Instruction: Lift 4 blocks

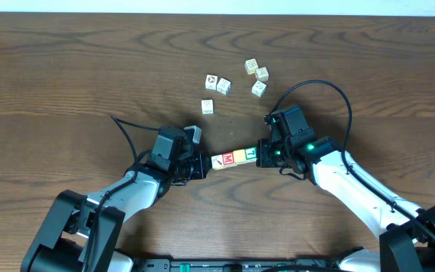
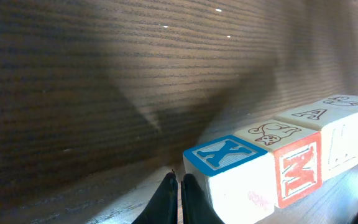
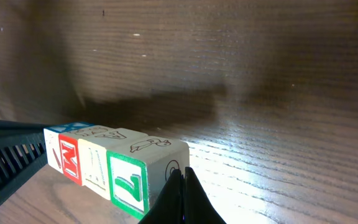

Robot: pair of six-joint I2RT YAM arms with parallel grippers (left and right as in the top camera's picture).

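Blocks [image 1: 234, 158], four in a tight row, sit at the middle of the worktop [image 1: 66, 75] between the arms. Left hand [image 1: 205, 165] and right hand [image 1: 260, 153], each closed tight on nothing, press inward on the row's ends, so that squeeze alone can carry all four up together.

Between the left gripper [image 1: 205, 167] and the right gripper [image 1: 260, 154], two grippers in all, stand four small wooden cubes with coloured faces [image 1: 235, 158] in one row. From above they count as one pale with a dark mark next to the left gripper, then one red, one yellow, and one green next to the right gripper. Beyond the row, away from both grippers, lie six pale cream wooden cubes [image 1: 223, 86]: two side by side, one alone nearer the left gripper, three beyond the right gripper. There are two black cables [image 1: 331, 85], one behind each gripper, and one brown wooden table [image 1: 66, 68].
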